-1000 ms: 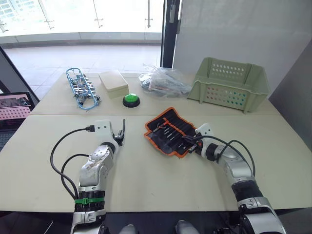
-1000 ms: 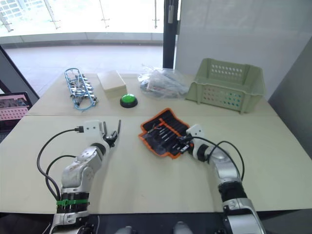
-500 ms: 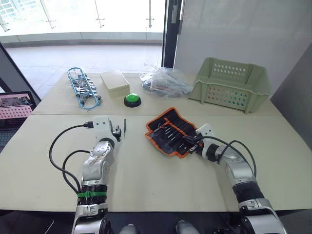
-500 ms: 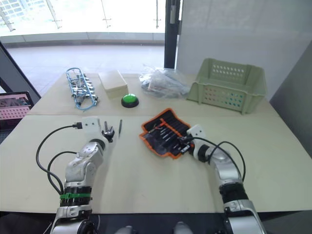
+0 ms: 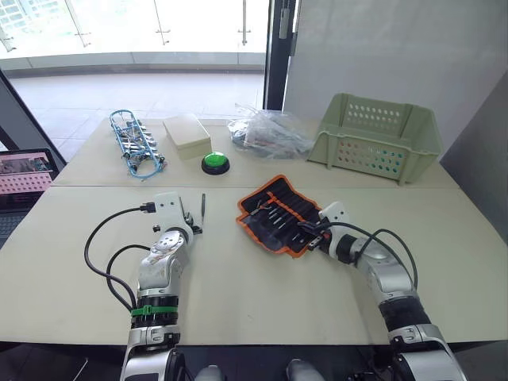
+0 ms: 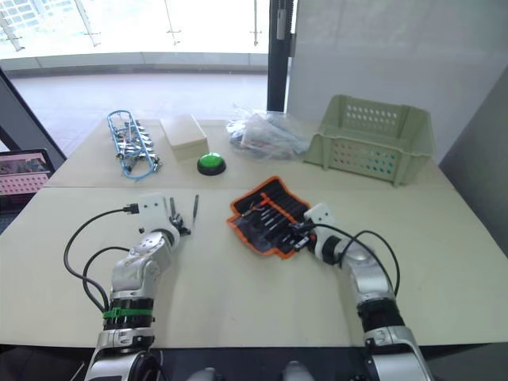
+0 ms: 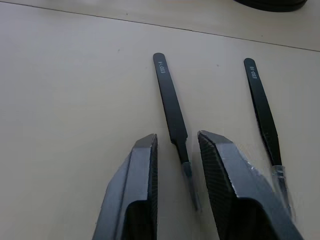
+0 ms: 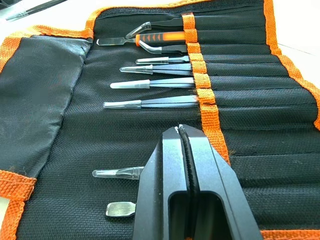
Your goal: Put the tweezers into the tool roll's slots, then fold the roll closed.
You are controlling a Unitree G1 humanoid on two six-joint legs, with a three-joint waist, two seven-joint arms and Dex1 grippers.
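left eye view: the tool roll (image 5: 274, 214) lies unrolled on the counter (image 5: 238, 294), with tools tucked in its slots (image 5: 287, 208). the right end effector (image 5: 305, 234) rests at the roll's near edge. the left end effector (image 5: 193, 226) sits low on the counter beside a loose pair of tweezers (image 5: 203, 205), well apart from the roll. behind stand a green button (image 5: 213, 163), a beige box (image 5: 185, 132), a blue wire bundle (image 5: 135, 146), a plastic bag (image 5: 268, 132) and a green basket (image 5: 376, 136).

left wrist view: the left end effector (image 7: 177, 145) has its fingers (image 7: 140, 190) apart, straddling the pointed tip of one black pair of tweezers (image 7: 170, 107). a second pair (image 7: 263, 112) lies just beside it. each bears small pale lettering at its blunt end, too fine to read.

right wrist view: the right end effector (image 8: 179, 131) has its fingers (image 8: 162, 175) pressed together over the roll's black fabric (image 8: 125, 125). several tools sit in the slots (image 8: 240, 85) under the orange strip (image 8: 200, 85), tips exposed.
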